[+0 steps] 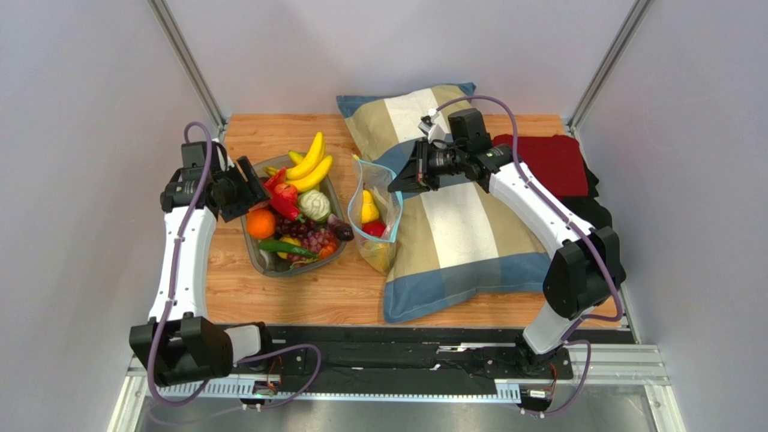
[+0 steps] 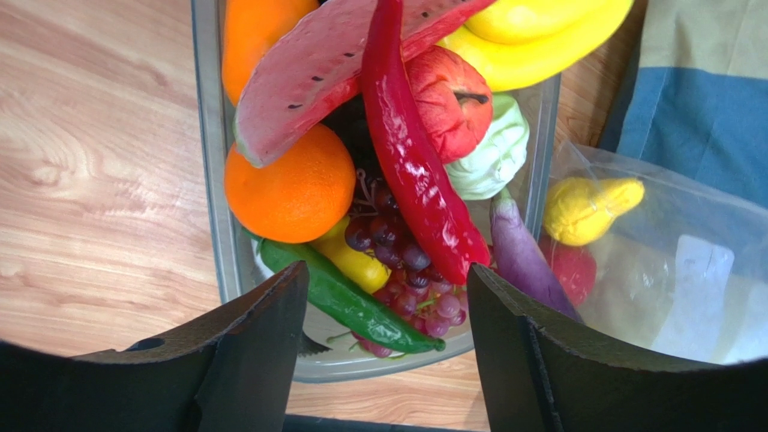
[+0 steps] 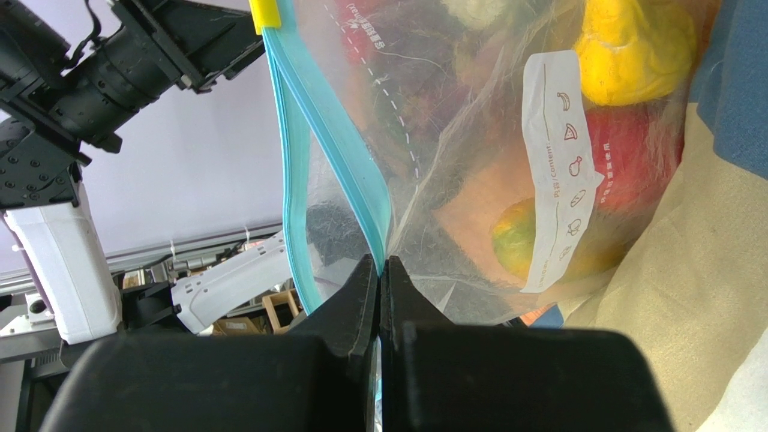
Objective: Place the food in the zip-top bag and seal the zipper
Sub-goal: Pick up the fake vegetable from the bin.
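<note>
Loading step. Left fingers [image 2: 275, 337] wide apart, empty, over the food [image 2: 288, 184] in the dish [image 2: 205, 135], bench [image 1: 297, 301] left side. Zip-top bag [image 1: 380, 250] just beside it, against the pillow [image 1: 460, 234], partly filled. Right fingers [image 3: 362, 306] clamped on its zipper [image 3: 290, 135]. Next: grip one piece, carry it to the bag mouth.

left arm [image 1: 183, 261]: base at 7 o'clock of top view, long link running toward 12, wrist bent. left gripper [image 1: 257, 187] points toward 3 o'clock. Jaws apart, wide gap, nothing clamped. Dark fingers [image 2: 261, 351] level with each other in wrist view.
right arm [image 1: 541, 211]: base at 5 o'clock, elbow out at 3, forearm running toward 10. right gripper [image 1: 397, 184] points toward 9 o'clock, jaws pressed together, pinching edge of zip-top bag [image 3: 451, 162].
purple cable [image 1: 164, 315] along each arm.
</note>
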